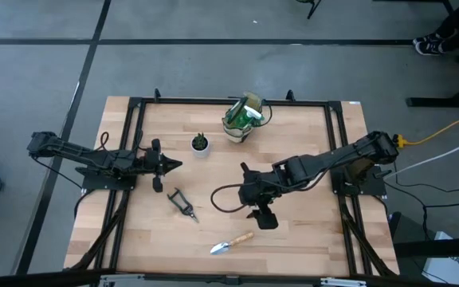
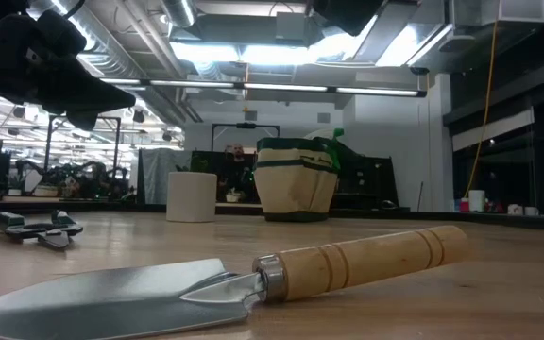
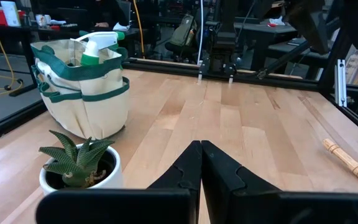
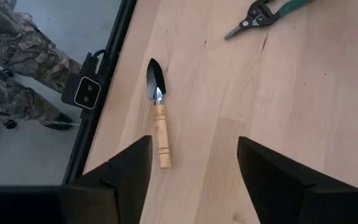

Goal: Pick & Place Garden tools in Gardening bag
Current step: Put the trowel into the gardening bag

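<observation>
On the left side of the table the left gripper (image 1: 168,165) waits with its two fingers (image 3: 194,171) pressed together on nothing, pointing toward the middle. It seems parked out of the way while the other arm works.

Just right of it, at mid-depth, stands one small succulent in a white pot (image 1: 201,144), upright and apart from everything else; it looks like a bystander rather than a tool to pack. Nearer than the pot lies one pair of pruning shears (image 1: 182,202), flat on the wood, well clear of both grippers and not yet collected.

Right of the shears and closest to the near edge lies one trowel (image 1: 231,243), flat, its silver blade to the left and its wooden handle to the right. The right gripper (image 1: 263,217) hovers just beyond it, above the board. Its fingers (image 4: 126,171) stand wide apart and hold nothing, and the trowel (image 4: 158,115) shows in its wrist view ahead of them. I judge that it is lining up to take the trowel by the handle.

At the far edge, near the centre, stands one gardening bag (image 1: 242,119), upright with its mouth open, so tools can be dropped in from above. One green spray bottle (image 3: 96,48) already sticks out of it.

Counted: two tools lie loose, and one shows in the bag.
</observation>
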`<state>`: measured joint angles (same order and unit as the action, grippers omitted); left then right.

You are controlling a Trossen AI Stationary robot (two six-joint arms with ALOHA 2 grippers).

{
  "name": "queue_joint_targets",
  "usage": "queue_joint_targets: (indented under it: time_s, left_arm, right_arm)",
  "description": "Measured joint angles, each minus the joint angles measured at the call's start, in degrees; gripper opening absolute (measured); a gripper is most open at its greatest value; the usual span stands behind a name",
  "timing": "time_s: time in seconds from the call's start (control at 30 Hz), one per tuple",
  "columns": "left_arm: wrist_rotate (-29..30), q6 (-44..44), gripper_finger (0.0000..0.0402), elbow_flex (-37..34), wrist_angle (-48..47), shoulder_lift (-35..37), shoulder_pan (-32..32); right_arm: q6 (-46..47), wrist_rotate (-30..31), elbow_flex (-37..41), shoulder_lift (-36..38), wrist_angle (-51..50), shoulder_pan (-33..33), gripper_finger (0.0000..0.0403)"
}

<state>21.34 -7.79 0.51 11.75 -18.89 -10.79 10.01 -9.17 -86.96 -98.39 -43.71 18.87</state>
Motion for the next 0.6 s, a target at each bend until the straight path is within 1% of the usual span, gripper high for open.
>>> queue_joint_targets:
  time_s: [0.23,0.37,0.5,0.6]
  left_arm:
    - [0.0,0.0,0.0004,-0.02,0.0,0.02,0.0]
    - [0.01,0.0,0.0004,-0.02,0.01,0.01,0.01]
    - [0.0,0.0,0.0004,0.0,0.02,0.0,0.02]
    - [0.0,0.0,0.0004,-0.02,0.0,0.0,0.02]
  right_arm:
    - [-1.24,0.16,0.0,0.0,6.09,1.29,0.0242]
    - [-2.88,0.14,-0.02,0.0,10.16,4.18,0.0242]
    - [-3.24,0.16,-0.04,0.02,11.18,7.73,0.0241]
    - [-3.01,2.19,-0.04,0.02,11.18,10.63,0.0241]
